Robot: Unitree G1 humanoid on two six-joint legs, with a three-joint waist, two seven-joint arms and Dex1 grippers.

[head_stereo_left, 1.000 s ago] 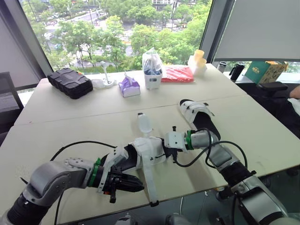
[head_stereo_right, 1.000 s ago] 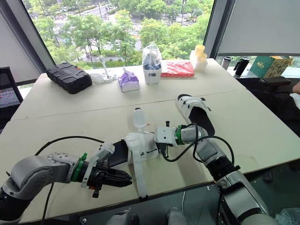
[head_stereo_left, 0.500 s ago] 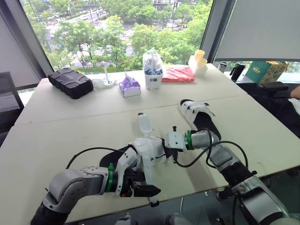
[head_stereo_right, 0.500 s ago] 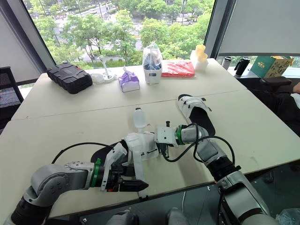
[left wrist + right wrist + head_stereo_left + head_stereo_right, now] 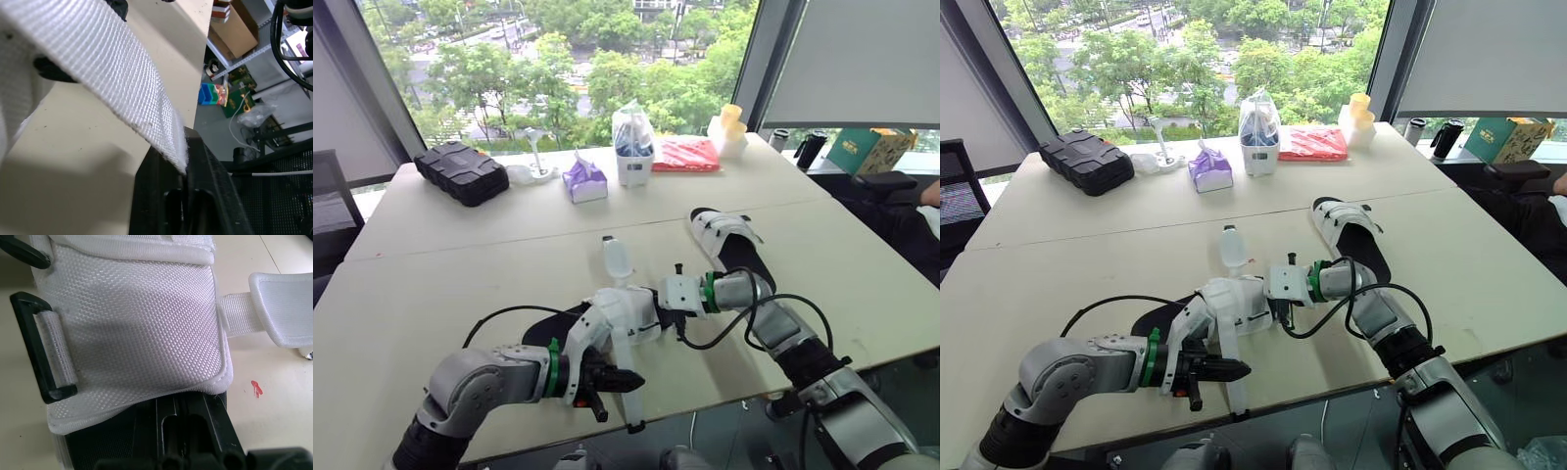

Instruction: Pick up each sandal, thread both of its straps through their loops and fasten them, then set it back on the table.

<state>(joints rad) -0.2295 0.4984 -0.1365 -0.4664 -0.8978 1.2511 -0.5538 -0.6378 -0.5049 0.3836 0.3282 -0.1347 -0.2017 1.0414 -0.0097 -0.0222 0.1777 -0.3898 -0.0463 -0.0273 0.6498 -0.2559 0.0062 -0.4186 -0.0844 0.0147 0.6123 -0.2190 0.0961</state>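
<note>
At the tabletop's (image 5: 431, 274) front edge, the right hand (image 5: 659, 305) clamps the near sandal (image 5: 625, 315) by its upper while the left hand (image 5: 634, 382) pinches its loose, unfastened strap (image 5: 626, 406); the second sandal (image 5: 729, 240) lies nearer the right edge, so most remains.

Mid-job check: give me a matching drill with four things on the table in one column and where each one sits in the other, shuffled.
Things:
1 black case
2 purple tissue pack
3 red packet
4 second sandal

Places:
A far side, right of the white bag
B far left, by the window
C nearest the robot of the four, on its right
D far side, left of the white bag

Pairs: 1-B, 2-D, 3-A, 4-C
</note>
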